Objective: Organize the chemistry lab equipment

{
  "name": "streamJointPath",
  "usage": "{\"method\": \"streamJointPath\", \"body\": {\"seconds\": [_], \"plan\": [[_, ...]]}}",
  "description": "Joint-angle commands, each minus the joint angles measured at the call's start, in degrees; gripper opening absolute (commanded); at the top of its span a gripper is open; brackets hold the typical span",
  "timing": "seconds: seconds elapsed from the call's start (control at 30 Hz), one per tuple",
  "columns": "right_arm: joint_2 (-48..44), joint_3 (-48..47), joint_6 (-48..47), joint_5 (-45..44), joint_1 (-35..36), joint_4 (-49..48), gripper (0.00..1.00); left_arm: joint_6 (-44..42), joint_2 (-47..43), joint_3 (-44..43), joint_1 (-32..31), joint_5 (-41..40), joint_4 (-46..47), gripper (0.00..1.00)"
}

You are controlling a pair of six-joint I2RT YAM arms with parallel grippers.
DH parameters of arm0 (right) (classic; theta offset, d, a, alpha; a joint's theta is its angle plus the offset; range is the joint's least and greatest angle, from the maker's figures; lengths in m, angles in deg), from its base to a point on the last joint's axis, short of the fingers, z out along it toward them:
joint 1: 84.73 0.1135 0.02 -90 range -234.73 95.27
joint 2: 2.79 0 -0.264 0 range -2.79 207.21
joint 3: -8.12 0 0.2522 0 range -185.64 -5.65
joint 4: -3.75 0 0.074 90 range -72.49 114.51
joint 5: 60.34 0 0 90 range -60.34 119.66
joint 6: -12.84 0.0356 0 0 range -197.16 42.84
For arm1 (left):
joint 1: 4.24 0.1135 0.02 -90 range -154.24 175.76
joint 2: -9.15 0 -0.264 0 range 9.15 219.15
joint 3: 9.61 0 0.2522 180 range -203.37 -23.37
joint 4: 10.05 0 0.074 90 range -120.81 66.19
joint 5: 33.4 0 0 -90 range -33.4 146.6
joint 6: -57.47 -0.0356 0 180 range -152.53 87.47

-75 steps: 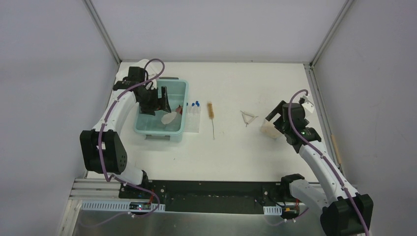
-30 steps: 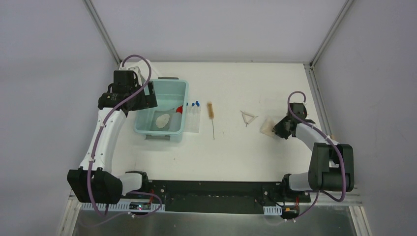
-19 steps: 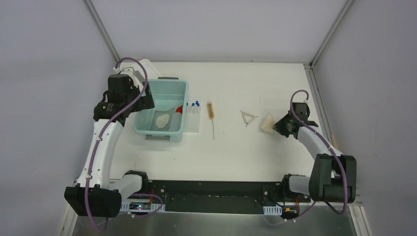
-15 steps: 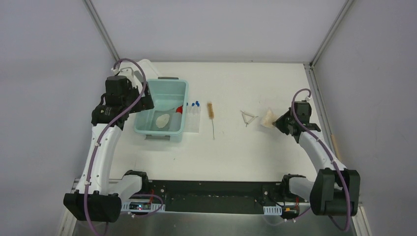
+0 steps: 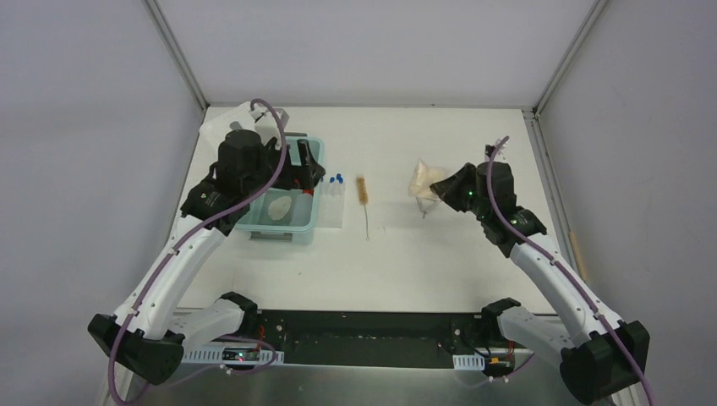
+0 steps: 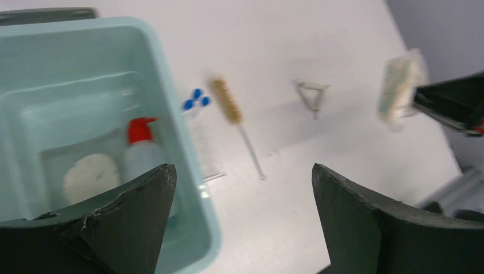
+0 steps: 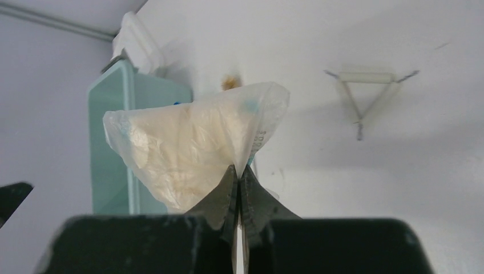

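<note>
My right gripper (image 5: 446, 187) (image 7: 240, 171) is shut on a corner of a clear plastic bag (image 5: 425, 178) (image 7: 188, 142) with pale contents, held in the air above the wire triangle (image 5: 429, 205) (image 7: 368, 85). The bag (image 6: 396, 88) also shows at the right of the left wrist view. My left gripper (image 5: 302, 166) (image 6: 241, 168) hangs open and empty over the right rim of the teal bin (image 5: 312, 211) (image 6: 188, 171). In the bin lie the white squeeze bottle (image 6: 140, 162) with a red spout and a pale round piece (image 6: 88, 178). Right of the bin stands the tube rack (image 5: 334, 207) with blue-capped tubes (image 6: 196, 101).
A bristle brush on a wire handle (image 5: 364, 199) (image 6: 231, 105) lies between the rack and the triangle (image 6: 311, 91). Grey walls close in the table on three sides. A white lid lies by the bin's far left corner.
The right gripper closed on the bag at the table's right side, lifted it and carried it left over the triangle. The left arm swung from the bin's left side to its right rim.
</note>
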Motion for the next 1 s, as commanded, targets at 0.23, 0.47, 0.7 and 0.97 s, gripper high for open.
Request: {"method": "streamJointPath", "body": {"seconds": [0.23, 0.47, 0.7, 0.97], "plan": [[5.8, -8.4, 1.4, -3.1, 16.4, -9.0, 0.00, 14.9, 5.4, 6.4, -9.9, 16.0, 29.6, 0.94], [7.9, -10.4, 0.3, -4.6, 20.8, -9.3, 0.00, 17.1, 8.7, 6.5, -11.1, 17.5, 32.2, 0.95], [8.0, -11.0, -1.5, -5.8, 23.1, -9.9, 0.00, 20.4, 12.6, 6.8, -12.9, 15.9, 34.1, 0.81], [7.8, -10.8, -3.0, -7.5, 23.5, -8.8, 0.00, 21.1, 14.2, 6.6, -14.3, 14.4, 34.1, 0.56]]}}
